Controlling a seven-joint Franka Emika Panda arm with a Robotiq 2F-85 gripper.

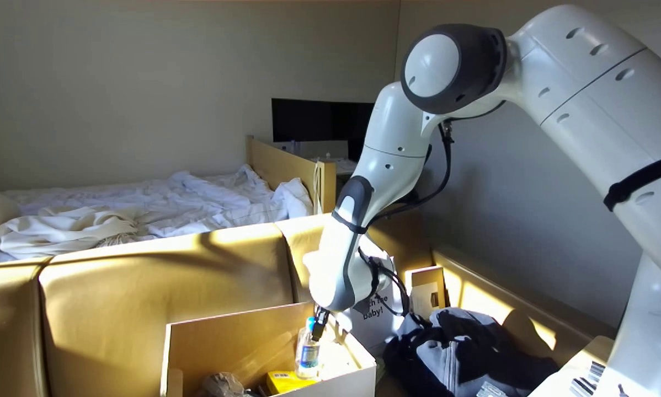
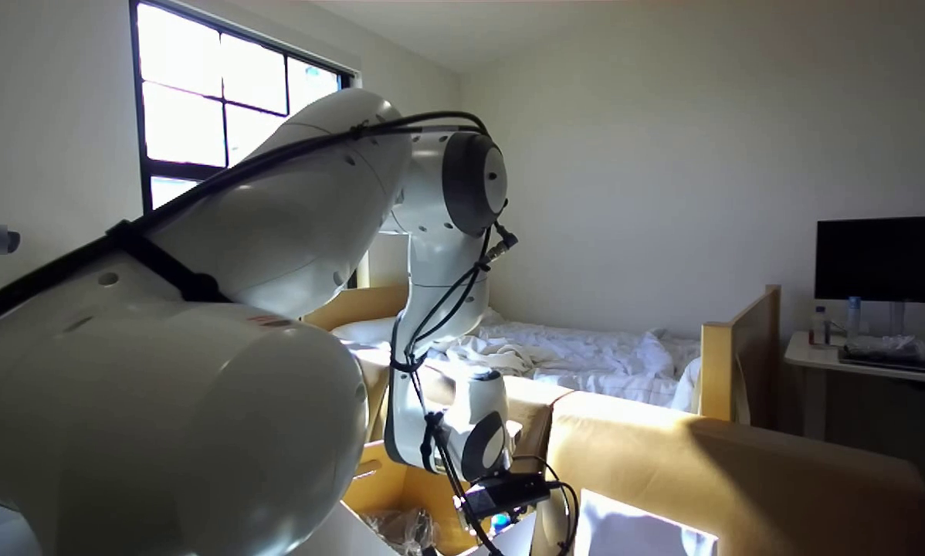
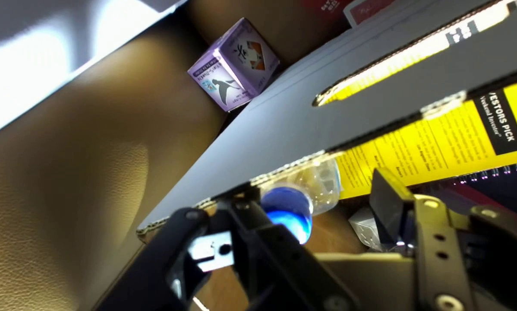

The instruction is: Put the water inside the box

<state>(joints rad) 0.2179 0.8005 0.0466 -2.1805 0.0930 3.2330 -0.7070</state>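
— Sunlit room, tan leather sofa (image 1: pixel 165 281) across the middle. And the blue-capped clear plastic water bottle (image 1: pixel 308 355)?

— Nearly upright inside the tan-lined, white-sided cardboard box (image 1: pixel 231 342), toward the right, by a flat yellow printed item (image 1: pixel 283 381). Perhaps propped by such contents.

— Gripped?

— Apparently not: dark jointed fingers (image 3: pixel 386 207) apart, likely to leave the bottle there. Touching? Cannot tell.

— And the white robot arm (image 1: pixel 402 138)?

— Arched over from the right, wrist low, fingers angled down. Best lifted straight, to avoid knocks.
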